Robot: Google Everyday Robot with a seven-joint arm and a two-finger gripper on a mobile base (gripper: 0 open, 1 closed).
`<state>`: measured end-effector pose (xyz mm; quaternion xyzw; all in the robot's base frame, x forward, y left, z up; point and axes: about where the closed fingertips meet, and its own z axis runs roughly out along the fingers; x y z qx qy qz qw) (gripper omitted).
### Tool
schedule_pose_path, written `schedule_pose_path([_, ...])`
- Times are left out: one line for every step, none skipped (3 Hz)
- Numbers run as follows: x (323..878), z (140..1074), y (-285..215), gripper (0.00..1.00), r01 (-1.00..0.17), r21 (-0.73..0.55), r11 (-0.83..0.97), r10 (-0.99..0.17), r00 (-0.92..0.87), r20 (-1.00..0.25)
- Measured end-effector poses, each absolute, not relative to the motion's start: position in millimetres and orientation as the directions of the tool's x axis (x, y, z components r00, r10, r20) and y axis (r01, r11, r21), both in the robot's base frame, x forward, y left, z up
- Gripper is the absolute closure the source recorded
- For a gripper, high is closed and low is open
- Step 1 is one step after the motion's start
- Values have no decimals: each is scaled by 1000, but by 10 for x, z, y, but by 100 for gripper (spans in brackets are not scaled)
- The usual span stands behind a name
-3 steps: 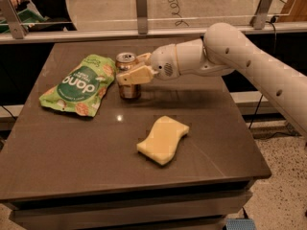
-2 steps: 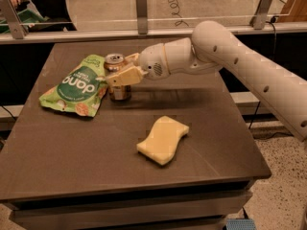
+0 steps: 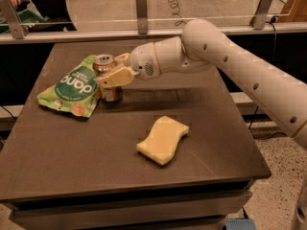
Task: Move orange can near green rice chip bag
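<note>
The orange can stands upright on the dark table, its silver top showing, right against the right edge of the green rice chip bag. The bag lies flat at the table's left side. My gripper reaches in from the right on the white arm and its tan fingers are shut around the can's upper part. The can's base looks to be on the table.
A pale yellow sponge lies in the middle of the table, nearer the front. A glass barrier with metal posts runs along the table's far edge. The floor shows at the lower right.
My gripper has carried the can leftward, from a gap away from the bag to right beside its edge. The bag has shifted a little leftward; the sponge has not moved.
</note>
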<state>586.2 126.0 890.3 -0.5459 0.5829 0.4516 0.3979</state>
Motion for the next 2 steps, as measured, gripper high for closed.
schedule_pose_path([5779, 8812, 1368, 100, -994, 108, -31, -281, -95, -955])
schedule_pose_path([5713, 8722, 1405, 100, -992, 113, -56, -299, -91, -950])
